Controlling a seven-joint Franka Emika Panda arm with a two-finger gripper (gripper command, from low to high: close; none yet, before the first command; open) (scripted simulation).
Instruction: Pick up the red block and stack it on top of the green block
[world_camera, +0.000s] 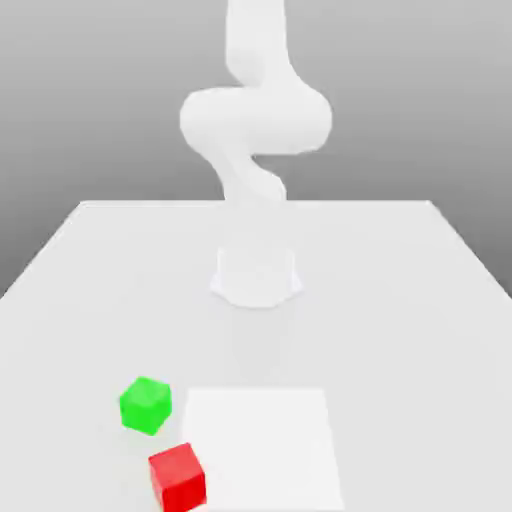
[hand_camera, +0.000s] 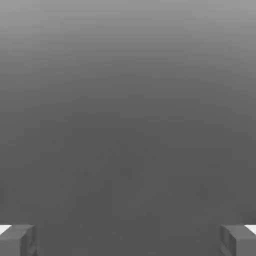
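**Two blocks on the desk, my gripper spread on nothing**

A plain grey backdrop stands behind a pale white desk that runs from the far edge toward the exterior view's camera. My arm rises from its round base at the middle of the desk, bends in thick white curves and leaves the picture at the top.

On the near part of the desk lies a flat, brighter white square patch. The green block sits just off that patch's far corner on the exterior view's left, turned so that one edge faces the camera. The red block sits nearer the camera than the green one and slightly toward the exterior view's right, hard against the patch's left edge. The two blocks are near one another but apart, with a strip of bare desk between them. Both rest flat on the desk, and neither is stacked on the other.

In the hand view my gripper is released: the two grey fingertips stand far apart at opposite sides of the picture, with only a smooth grey gradient between and beyond them. I hold nothing. Neither block lies between the fingers.
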